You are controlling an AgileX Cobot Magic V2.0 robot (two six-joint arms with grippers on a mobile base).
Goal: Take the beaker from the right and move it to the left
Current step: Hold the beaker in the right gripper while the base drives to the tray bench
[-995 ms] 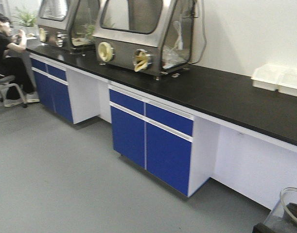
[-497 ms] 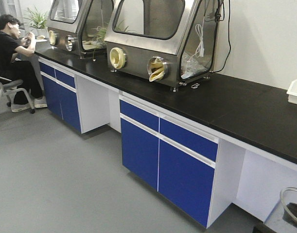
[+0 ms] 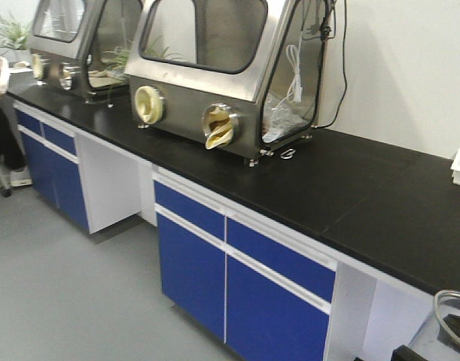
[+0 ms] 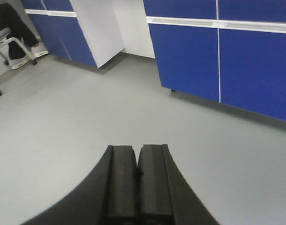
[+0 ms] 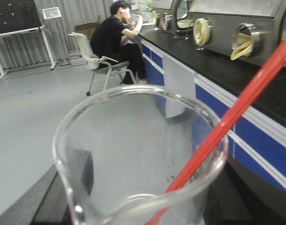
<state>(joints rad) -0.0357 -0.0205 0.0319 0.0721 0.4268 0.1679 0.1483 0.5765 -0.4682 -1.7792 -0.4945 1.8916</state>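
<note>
Right wrist-mounted view shows the beaker [image 5: 133, 154], red rod [image 5: 236, 112] inside, aloft beside the tabletop [image 5: 255, 79] edge, probably gripped by the right pincer [image 5: 140, 208]; I cannot tell. Left pincer [image 4: 136, 154] is closed, empty. Carrying step; next, an upright set-down leftward.

The beaker [image 5: 110, 140] is a small round cup made of clear glass. It stands upright with its open mouth on top, very close up in the right wrist view. A thin red rod [image 5: 236, 117] sits inside it and leans out over the rim on the right side.
</note>
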